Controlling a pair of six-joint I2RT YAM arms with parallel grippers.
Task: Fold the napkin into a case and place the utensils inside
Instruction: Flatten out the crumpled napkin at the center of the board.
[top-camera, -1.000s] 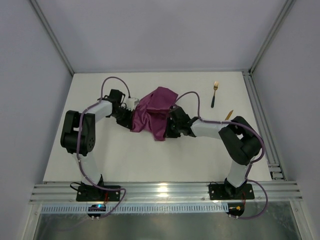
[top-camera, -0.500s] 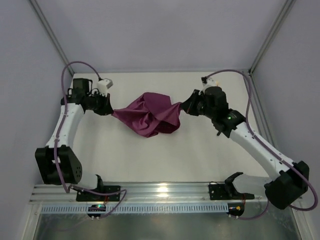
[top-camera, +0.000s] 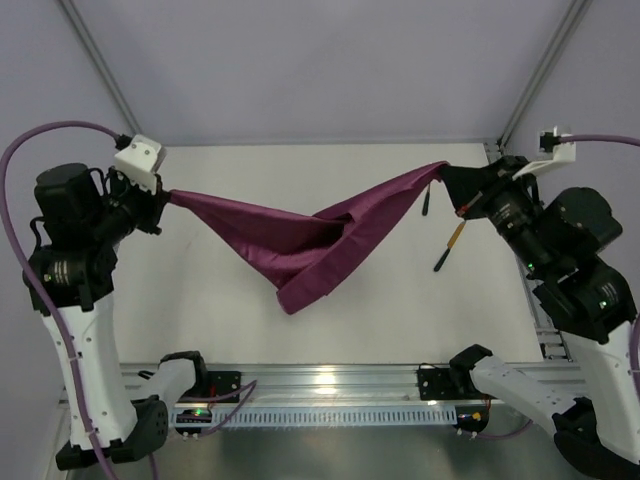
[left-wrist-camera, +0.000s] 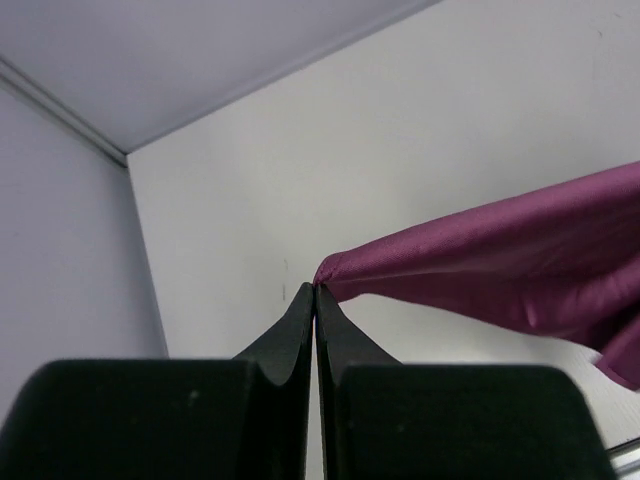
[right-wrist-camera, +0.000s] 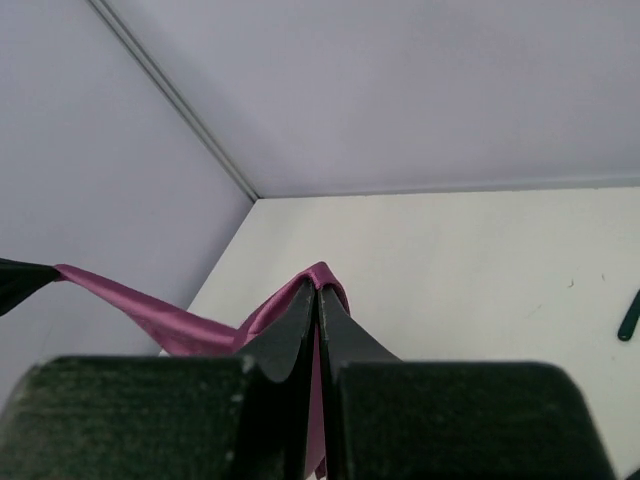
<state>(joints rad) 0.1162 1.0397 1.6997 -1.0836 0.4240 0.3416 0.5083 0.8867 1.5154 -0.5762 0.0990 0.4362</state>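
Note:
The magenta-purple napkin (top-camera: 300, 240) hangs in the air above the white table (top-camera: 200, 320), stretched between both grippers, its loose middle sagging to a point. My left gripper (top-camera: 165, 195) is shut on the napkin's left corner (left-wrist-camera: 500, 270), which it pinches at the fingertips (left-wrist-camera: 315, 288). My right gripper (top-camera: 447, 172) is shut on the opposite corner (right-wrist-camera: 322, 272). Of the utensils, the knife (top-camera: 447, 249) lies on the table under the right gripper, gold blade and dark handle. The fork shows only as a dark handle (top-camera: 427, 205) below the cloth's edge. A dark handle (right-wrist-camera: 628, 315) shows in the right wrist view.
An aluminium rail (top-camera: 320, 380) runs along the table's near edge by the arm bases. Another rail (top-camera: 537, 310) lines the right side. Grey enclosure walls (top-camera: 300, 70) stand behind and at both sides.
Both arms have risen and swung apart to the table's sides. The napkin, bunched on the table a second ago, now hangs pulled out long between them.

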